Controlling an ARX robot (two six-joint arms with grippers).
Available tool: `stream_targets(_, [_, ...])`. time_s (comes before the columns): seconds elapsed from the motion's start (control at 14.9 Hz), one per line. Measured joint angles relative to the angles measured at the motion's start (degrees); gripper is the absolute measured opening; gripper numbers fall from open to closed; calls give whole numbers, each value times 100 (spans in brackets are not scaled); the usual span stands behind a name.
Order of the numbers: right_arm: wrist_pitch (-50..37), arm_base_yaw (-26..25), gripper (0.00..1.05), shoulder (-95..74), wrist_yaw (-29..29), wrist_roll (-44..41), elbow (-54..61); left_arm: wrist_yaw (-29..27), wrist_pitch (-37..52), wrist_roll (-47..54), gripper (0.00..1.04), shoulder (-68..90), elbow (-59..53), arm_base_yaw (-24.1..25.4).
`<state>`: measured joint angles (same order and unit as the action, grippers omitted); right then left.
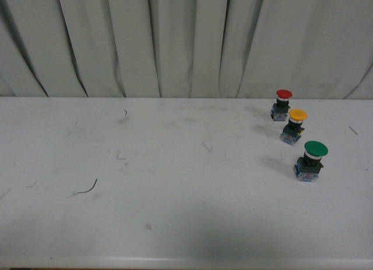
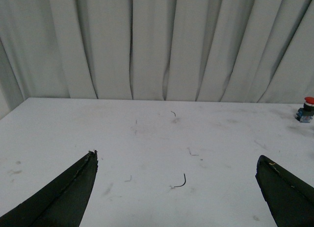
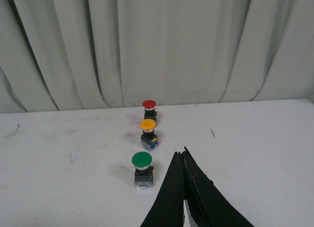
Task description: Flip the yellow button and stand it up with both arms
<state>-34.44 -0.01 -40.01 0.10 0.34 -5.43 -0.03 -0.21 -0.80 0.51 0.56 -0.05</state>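
Note:
The yellow button (image 1: pixel 294 126) stands upright on the white table at the right, cap up, between a red-capped button (image 1: pixel 282 104) and a larger green-capped button (image 1: pixel 310 160). It also shows in the right wrist view (image 3: pixel 148 133). Neither arm shows in the front view. My right gripper (image 3: pixel 180 154) is shut and empty, its tips high above the table and short of the yellow one. My left gripper (image 2: pixel 176 158) is open and empty over bare table at the left, far from the buttons.
A short dark wire scrap (image 1: pixel 87 188) lies on the table's left part, also in the left wrist view (image 2: pixel 180 182). The red button (image 2: pixel 306 110) shows at that view's edge. A pale curtain (image 1: pixel 186 42) hangs behind the table. The table's front edge (image 1: pixel 186 261) is near.

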Motion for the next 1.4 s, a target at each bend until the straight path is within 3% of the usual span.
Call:
stream_targets(0.4, [527,0,2,1027,2,-2,481,0,0,0,98,0,0,0])
stream_targets(0.67, [1333,0,2,1880,2,0,481,0,0,0,98,0,0,0])
stream_targets(1.4, [2457,0,2,3034,2,0,481,0,0,0,98,0,0,0])
